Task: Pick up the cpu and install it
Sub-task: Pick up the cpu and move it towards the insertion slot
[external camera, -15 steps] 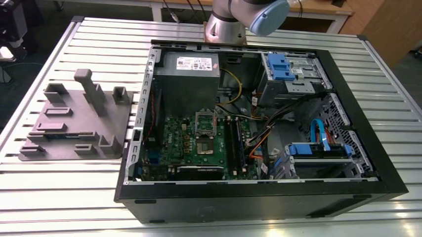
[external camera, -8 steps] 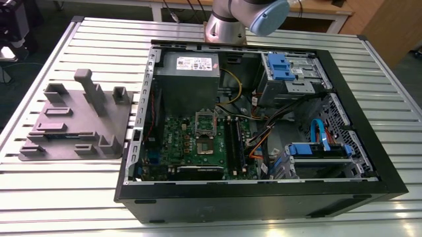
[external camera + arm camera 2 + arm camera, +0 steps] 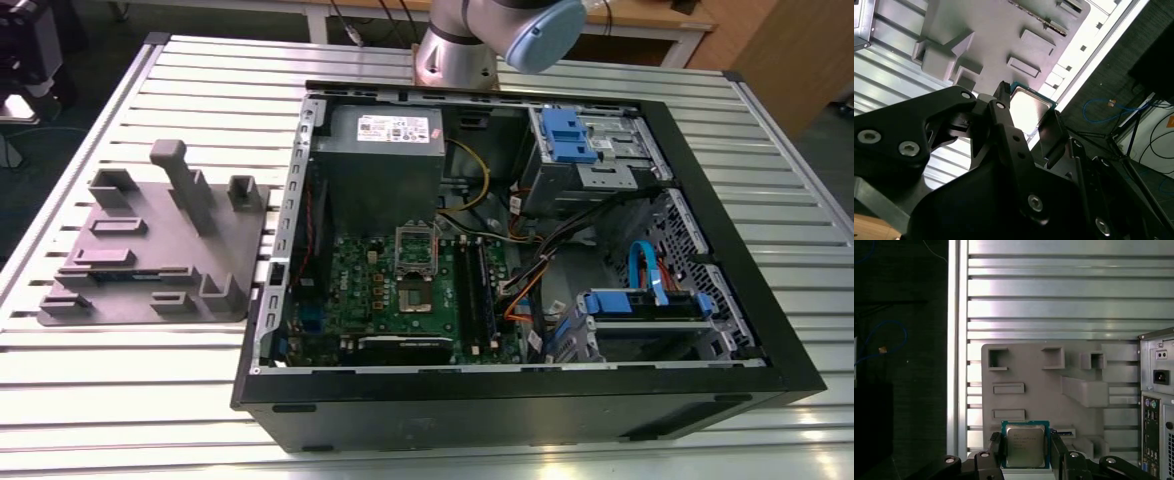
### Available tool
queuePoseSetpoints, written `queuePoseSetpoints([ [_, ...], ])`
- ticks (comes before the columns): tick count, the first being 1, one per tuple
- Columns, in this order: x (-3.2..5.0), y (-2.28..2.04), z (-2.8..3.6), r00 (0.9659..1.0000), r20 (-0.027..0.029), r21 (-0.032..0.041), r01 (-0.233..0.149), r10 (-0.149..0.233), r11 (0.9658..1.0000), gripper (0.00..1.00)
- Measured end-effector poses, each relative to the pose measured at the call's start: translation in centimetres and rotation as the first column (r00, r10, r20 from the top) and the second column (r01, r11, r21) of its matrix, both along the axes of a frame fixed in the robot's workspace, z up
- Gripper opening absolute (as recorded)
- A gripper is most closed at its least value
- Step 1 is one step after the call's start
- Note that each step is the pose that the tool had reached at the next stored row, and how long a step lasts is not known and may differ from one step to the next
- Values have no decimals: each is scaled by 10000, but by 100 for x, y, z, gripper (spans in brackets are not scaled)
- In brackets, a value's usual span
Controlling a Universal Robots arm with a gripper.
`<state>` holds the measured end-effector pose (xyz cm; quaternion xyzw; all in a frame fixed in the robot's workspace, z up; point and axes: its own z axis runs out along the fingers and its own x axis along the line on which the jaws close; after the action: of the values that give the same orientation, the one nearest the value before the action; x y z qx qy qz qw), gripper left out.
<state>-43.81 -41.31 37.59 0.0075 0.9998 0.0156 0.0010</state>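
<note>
CPU (image 3: 1025,445) is pinched between the two black fingers (image 3: 995,446) of the gripper (image 3: 1025,449), which are closed against its opposite edges. Its silvery metal top is turned toward the first wrist view, and a thin green rim is seen just inside each finger.

Beyond the fingers, a grey moulded holder plate (image 3: 1034,370) with recessed pockets is laid on the slatted metal table (image 3: 1054,290). The CPU appears lifted clear of the plate. Off to one side of the fingers, past the plate's edge, the rear panel of the open computer case (image 3: 1156,400) is seen. Inside that case, in the exterior view, the motherboard socket (image 3: 416,296) appears open.

The carry is judged best done with the CPU kept flat and the pinch kept on the edges alone, so that the chip is neither tilted nor slipped between the pads. The underside is best kept clear of any contact.
</note>
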Motion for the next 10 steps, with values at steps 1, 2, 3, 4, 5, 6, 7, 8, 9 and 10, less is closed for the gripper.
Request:
queuePoseSetpoints([
  [1,3,0,-1,10000,1,1,0,0,10000,47],
  [2,6,0,-1,10000,1,1,0,0,10000,47],
  [3,10,0,-1,10000,1,1,0,0,10000,47],
  [4,13,0,-1,10000,1,1,0,0,10000,47],
  [5,16,0,-1,10000,1,1,0,0,10000,47],
  [6,19,0,-1,10000,1,1,0,0,10000,47],
  [7,23,0,0,10000,1,0,0,0,10000,47],
  [8,26,0,-1,10000,1,1,0,0,10000,47],
  [9,29,0,-1,10000,1,1,0,0,10000,47],
  [10,32,0,-1,10000,1,0,0,0,10000,47],
])
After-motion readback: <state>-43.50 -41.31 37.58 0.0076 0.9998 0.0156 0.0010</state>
